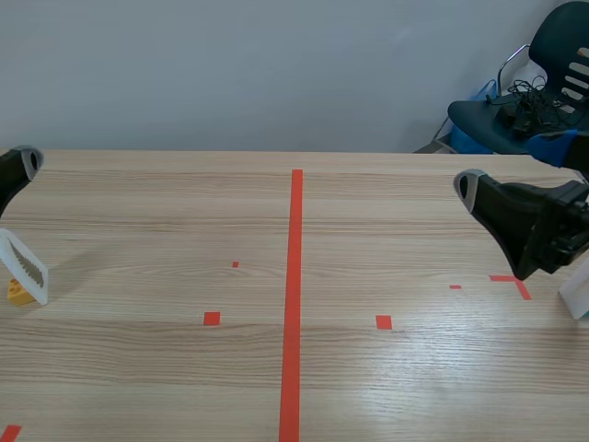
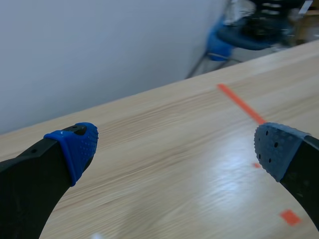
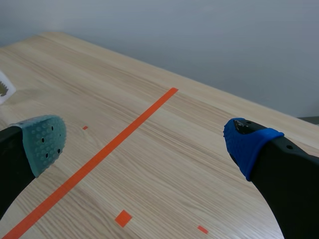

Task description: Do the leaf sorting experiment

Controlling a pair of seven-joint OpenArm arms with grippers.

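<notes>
A white toothed piece (image 1: 26, 267) sits near the left gripper (image 2: 174, 149) (fingers apart).

Pale wood-grain table (image 1: 138, 212), orange-red marks. Left gripper (image 2: 174, 149) black; dotted pads (image 2: 77, 147), 1 bright blue, 1 slate-blue. Right gripper (image 3: 149, 139) black; dotted pads (image 3: 45, 139), 1 grey-green, 1 blue. White toothed piece (image 1: 23, 267), yellow block (image 1: 17, 291). Dark blue chair (image 1: 497, 124).

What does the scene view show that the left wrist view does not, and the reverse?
Only the scene view: a white toothed piece with a yellow block at the table's left side, and the right arm. Only the left wrist view: both fingers of the left gripper, open, nothing between them. Both: the wooden table, the long orange-red tape line, the dark chair.
</notes>
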